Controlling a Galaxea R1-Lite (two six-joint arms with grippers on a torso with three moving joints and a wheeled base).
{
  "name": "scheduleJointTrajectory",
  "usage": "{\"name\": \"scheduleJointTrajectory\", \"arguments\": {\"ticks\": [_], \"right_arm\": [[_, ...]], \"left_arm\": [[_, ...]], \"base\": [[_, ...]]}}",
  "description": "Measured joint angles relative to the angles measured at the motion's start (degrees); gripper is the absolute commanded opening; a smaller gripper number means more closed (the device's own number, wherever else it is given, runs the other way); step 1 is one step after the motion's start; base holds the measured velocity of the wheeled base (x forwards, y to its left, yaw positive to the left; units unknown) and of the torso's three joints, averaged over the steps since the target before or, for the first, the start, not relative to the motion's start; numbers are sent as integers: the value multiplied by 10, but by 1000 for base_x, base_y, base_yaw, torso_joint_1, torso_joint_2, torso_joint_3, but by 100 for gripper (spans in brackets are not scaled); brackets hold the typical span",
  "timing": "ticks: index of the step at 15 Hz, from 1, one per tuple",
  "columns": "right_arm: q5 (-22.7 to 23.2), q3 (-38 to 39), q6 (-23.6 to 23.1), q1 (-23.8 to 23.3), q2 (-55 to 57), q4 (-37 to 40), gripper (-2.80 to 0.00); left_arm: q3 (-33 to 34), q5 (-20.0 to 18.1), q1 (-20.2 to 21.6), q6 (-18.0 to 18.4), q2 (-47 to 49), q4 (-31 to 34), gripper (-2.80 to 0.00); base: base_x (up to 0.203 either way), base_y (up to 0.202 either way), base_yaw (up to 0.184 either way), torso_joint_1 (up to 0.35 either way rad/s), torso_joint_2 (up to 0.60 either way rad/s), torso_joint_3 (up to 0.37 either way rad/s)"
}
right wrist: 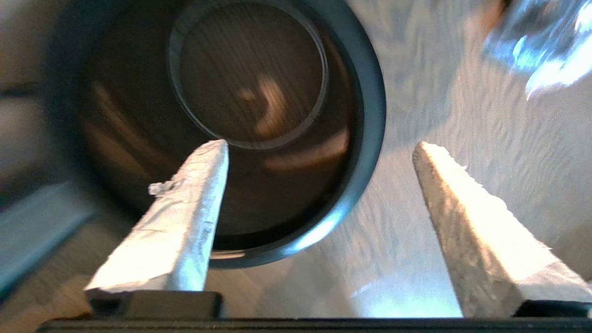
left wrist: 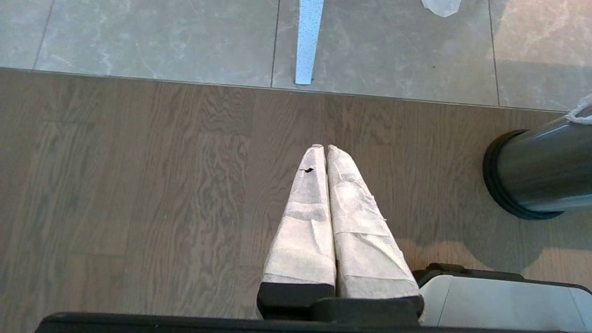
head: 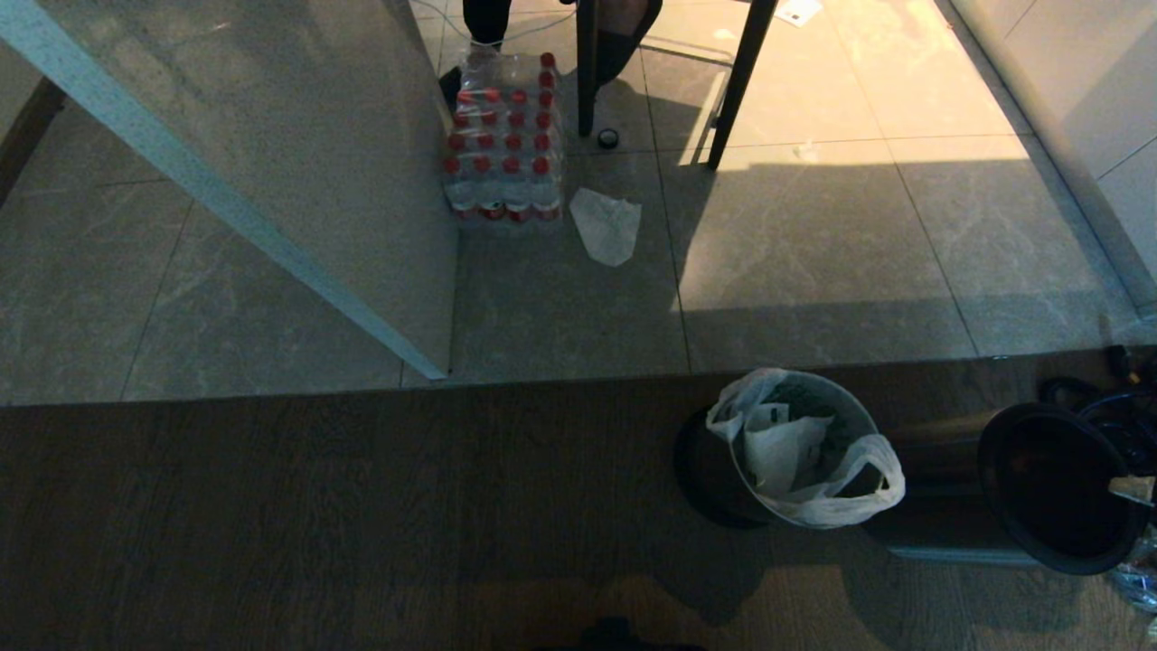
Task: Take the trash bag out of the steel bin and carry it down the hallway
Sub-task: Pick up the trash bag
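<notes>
Standing on the wooden floor (head: 271,515) just short of the tiled floor (head: 813,262): the steel bin (head: 723,470), with the trash bag (head: 804,452) inside it and draped over its rim, loop handles hanging outside. Just beside it, toward the robot's right, a second dark bin (head: 1053,488), with nothing seen inside it.

Hovering over that second bin's mouth: the right claw (right wrist: 319,152), fingers (right wrist: 185,231) spread wide apart and gripping nothing, one fingertip over the dark interior, the other over the floor outside the rim. Blurred, crinkled clear plastic (right wrist: 541,41) lying near the bin on that side.

Parked low over the wood: the left claw (left wrist: 323,149), wrapped fingers (left wrist: 305,222) pressed together with nothing between them, the steel bin's side visible off to one side.

Farther off on the tiles: a white scrap (head: 606,226) lying flat, just beside a shrink-wrapped pack of red-capped bottles (head: 504,136), dark furniture legs (head: 737,81) beyond, and a slanted pale panel (head: 271,154) filling the left part of the head view
</notes>
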Motion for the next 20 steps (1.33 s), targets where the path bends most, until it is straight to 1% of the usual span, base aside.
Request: {"name": "scheduleJointTrajectory", "arguments": {"ticks": [2, 3, 4, 6, 8, 9, 11, 12, 14, 15, 17, 20], "right_arm": [[1, -6, 0, 10, -72, 50, 0], [2, -16, 1, 27, -107, 89, 0], [1, -29, 3, 56, -137, 135, 0], [-18, -59, 12, 140, -180, 230, 0], [-65, -76, 31, 227, -202, 278, 0], [-90, -81, 46, 269, -209, 287, -280], [-121, -83, 73, 323, -219, 292, -280], [-135, -82, 76, 342, -221, 293, -280], [-177, -96, 77, 395, -217, 294, -280], [-207, -108, 74, 427, -210, 294, -280], [-279, -141, 56, 507, -182, 293, -280], [-416, -177, -3, 622, -124, 274, -280]], "left_arm": [[0, 0, 0, 0, 0, 0, -280], [0, 0, 0, 0, 0, 0, -280], [0, 0, 0, 0, 0, 0, -280], [0, 0, 0, 0, 0, 0, -280], [0, 0, 0, 0, 0, 0, -280], [0, 0, 0, 0, 0, 0, -280], [0, 0, 0, 0, 0, 0, -280], [0, 0, 0, 0, 0, 0, -280], [0, 0, 0, 0, 0, 0, -280], [0, 0, 0, 0, 0, 0, -280], [0, 0, 0, 0, 0, 0, -280], [0, 0, 0, 0, 0, 0, -280]], "base": [[0, 0, 0, 0, 0, 0], [0, 0, 0, 0, 0, 0], [0, 0, 0, 0, 0, 0], [0, 0, 0, 0, 0, 0], [0, 0, 0, 0, 0, 0], [0, 0, 0, 0, 0, 0], [0, 0, 0, 0, 0, 0], [0, 0, 0, 0, 0, 0], [0, 0, 0, 0, 0, 0], [0, 0, 0, 0, 0, 0], [0, 0, 0, 0, 0, 0], [0, 0, 0, 0, 0, 0]]}}
